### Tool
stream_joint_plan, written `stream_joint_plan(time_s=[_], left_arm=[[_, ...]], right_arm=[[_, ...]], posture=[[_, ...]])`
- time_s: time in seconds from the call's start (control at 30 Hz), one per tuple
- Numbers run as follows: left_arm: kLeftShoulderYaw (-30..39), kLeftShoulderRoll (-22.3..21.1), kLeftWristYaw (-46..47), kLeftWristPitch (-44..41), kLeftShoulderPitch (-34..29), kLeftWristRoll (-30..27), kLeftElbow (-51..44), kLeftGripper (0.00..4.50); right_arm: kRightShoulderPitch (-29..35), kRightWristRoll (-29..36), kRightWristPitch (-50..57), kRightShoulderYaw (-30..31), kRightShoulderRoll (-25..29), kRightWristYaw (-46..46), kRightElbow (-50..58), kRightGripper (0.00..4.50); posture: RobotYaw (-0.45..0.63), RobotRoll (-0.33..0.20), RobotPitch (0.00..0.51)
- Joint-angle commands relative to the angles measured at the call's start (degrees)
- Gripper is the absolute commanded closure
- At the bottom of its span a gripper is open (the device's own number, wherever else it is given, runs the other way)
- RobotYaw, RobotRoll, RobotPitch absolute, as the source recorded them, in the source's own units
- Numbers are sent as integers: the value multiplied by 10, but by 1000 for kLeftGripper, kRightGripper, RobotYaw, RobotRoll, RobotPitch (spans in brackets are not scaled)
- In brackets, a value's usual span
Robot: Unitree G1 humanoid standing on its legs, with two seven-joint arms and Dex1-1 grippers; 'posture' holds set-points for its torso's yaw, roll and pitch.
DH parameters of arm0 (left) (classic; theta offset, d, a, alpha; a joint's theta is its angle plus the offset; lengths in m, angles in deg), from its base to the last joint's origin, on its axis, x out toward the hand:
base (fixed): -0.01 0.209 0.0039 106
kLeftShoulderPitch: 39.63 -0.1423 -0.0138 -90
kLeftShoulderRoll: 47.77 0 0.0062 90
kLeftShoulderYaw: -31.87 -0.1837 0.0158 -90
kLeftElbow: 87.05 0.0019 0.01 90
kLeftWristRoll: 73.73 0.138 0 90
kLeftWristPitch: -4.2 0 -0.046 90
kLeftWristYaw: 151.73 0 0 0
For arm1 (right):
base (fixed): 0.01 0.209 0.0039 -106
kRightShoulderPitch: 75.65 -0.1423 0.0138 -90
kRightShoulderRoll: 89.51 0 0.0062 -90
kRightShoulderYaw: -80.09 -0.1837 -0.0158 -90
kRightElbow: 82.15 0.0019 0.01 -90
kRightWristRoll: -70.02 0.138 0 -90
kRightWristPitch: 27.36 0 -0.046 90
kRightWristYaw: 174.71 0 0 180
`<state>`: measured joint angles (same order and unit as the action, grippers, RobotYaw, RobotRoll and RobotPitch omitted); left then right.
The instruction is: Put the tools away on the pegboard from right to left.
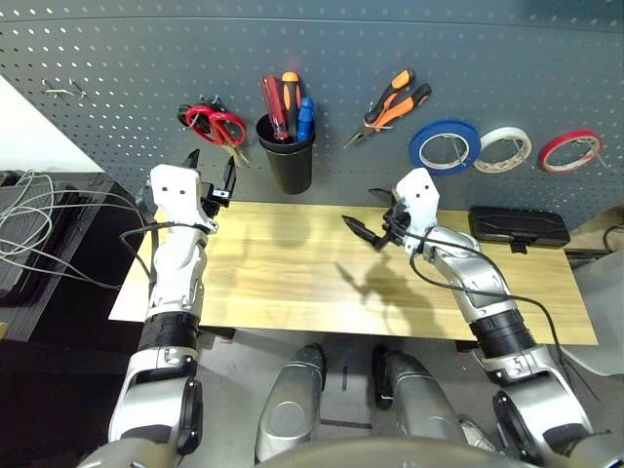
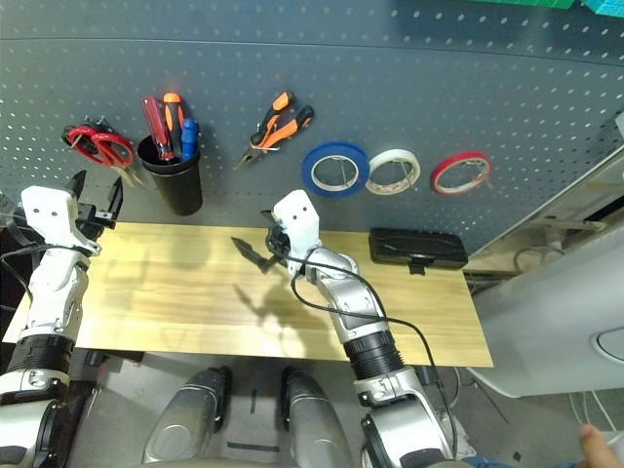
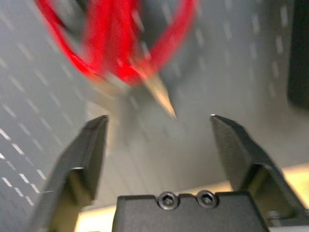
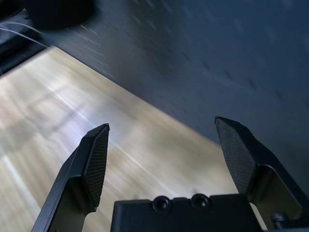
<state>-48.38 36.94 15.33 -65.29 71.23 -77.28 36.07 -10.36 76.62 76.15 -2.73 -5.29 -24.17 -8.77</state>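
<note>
The red-handled scissors [image 1: 214, 124] hang on the pegboard [image 1: 370, 58], blades pointing down-right; both the left claw [image 1: 212, 173] and the right claw [image 1: 374, 216] gape wide, empty.

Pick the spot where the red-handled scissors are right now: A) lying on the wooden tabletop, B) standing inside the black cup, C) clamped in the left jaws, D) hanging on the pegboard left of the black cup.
D: the red-handled scissors hang on the pegboard just left of the black cup, with the left gripper open below them.
</note>
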Motion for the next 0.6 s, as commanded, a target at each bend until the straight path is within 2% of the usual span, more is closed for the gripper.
stream_joint_plan(time_s=[0.03,0.37,0.6], left_arm=[[-25,7,-19,-19,-21,15,26,23],[-70,31,-42,-48,-32,33,37,23],[-93,49,-37,-62,-16,53,65,23]], right_arm=[[12,-7,1,-24,-7,45,-45,0],[26,-2,7,-128,-7,200,-109,0],[48,-2,8,-197,32,270,-129,0]], posture=[[128,0,203],[98,0,233],[63,0,244]])
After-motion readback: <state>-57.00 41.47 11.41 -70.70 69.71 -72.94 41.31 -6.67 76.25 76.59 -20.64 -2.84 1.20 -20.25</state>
